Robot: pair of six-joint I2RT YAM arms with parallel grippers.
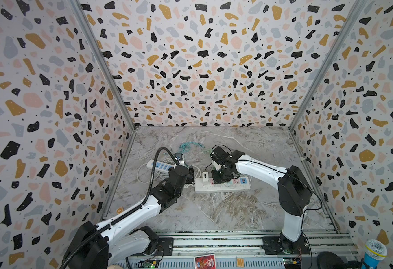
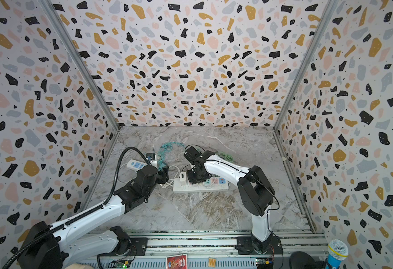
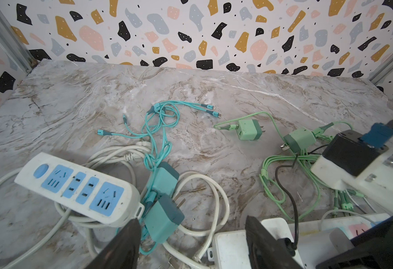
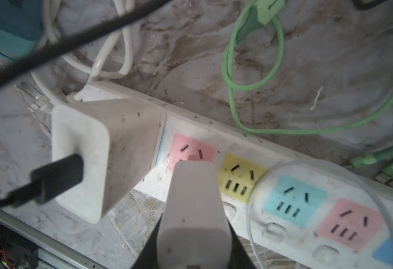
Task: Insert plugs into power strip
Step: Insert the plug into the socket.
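Plug (image 4: 193, 193), white, gripped tight in right hand (image 4: 192, 235), tip at pink socket (image 4: 191, 149) of strip (image 4: 214, 130). Left hand (image 3: 192, 220) gapes, empty; teal plug (image 3: 163, 219) lies just beyond it.

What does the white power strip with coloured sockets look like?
The power strip is a long, grubby white plastic bar flat on the marble table. Its sockets are pink, yellow and blue. A white charger with a black cable is plugged in at one end; the right gripper holds a white plug over the next pink socket.
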